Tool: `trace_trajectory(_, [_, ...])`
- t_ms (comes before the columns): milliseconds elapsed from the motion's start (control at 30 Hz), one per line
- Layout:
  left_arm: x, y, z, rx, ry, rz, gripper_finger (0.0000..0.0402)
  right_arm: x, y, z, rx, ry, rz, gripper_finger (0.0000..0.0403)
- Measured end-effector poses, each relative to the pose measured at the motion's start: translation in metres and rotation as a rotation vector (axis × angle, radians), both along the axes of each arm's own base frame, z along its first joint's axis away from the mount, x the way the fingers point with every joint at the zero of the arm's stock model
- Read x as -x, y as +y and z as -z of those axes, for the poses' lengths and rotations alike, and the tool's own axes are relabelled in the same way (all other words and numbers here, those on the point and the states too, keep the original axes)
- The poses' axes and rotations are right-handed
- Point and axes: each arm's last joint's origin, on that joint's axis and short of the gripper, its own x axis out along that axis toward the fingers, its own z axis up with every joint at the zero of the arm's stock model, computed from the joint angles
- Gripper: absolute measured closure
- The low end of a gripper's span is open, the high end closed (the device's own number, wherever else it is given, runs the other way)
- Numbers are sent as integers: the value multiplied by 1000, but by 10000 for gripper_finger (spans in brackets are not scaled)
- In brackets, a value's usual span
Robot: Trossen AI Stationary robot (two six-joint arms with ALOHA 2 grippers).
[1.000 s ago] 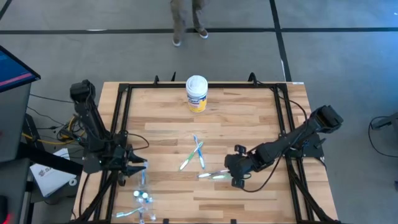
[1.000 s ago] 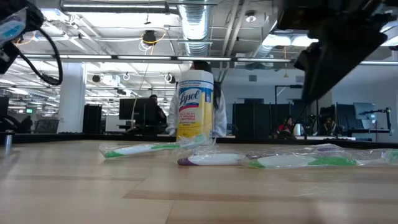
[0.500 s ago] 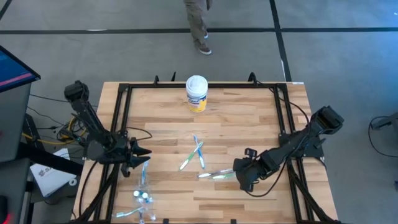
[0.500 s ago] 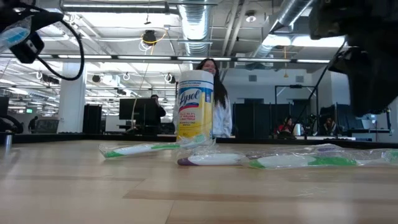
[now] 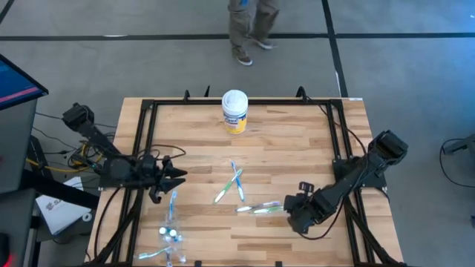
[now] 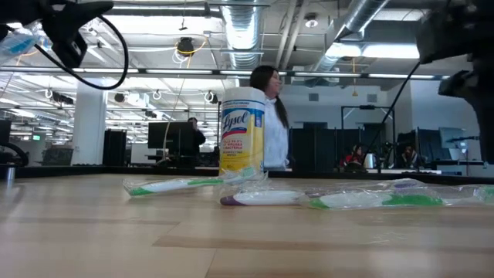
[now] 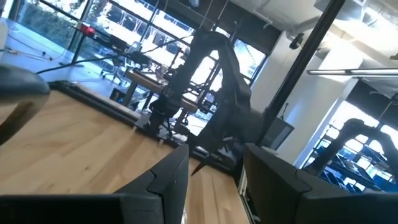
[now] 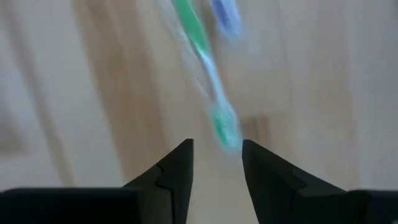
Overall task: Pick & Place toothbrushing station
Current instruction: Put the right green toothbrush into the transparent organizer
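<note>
Tabletop point(image 5: 297, 133): wipes canister point(image 5: 234, 111) (lid shut), toothbrushes point(image 5: 237, 182) loose.

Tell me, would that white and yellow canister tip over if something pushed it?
Probably if pushed near its top: the canister stands upright, taller than wide. A low push would more likely slide it across the smooth wooden table. Once toppled, its round body would likely roll.

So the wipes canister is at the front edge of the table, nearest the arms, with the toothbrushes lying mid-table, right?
Not quite. The wipes canister stands at the far edge of the table, away from both arms, as the high view shows. The toothbrushes do lie mid-table.
</note>
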Motion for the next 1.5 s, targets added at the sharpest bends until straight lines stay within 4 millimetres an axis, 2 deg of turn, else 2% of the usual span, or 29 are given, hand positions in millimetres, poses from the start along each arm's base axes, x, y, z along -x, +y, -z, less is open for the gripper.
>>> trace_trajectory(333, [-25, 4, -13, -43, -11, 12, 252, -2, 7, 31, 49, 124, 0, 274])
trace_trajectory(533, [-36, 4, -11, -69, 20, 12, 252, -2, 7, 33, 61, 141, 4, 286])
trace_trajectory(667, [-41, 2, -10, -82, 41, 12, 252, -3, 7, 36, 63, 143, 6, 319])
trace_trajectory(800, [-43, 0, -7, -88, 52, 14, 252, -4, 8, 37, 55, 135, 22, 384])
trace_trajectory(867, [-44, 0, -7, -91, 57, 15, 252, -4, 8, 37, 59, 130, 22, 394])
trace_trajectory(1500, [-44, 0, -7, -92, 52, 29, 252, -3, 6, 37, 87, 131, 34, 327])
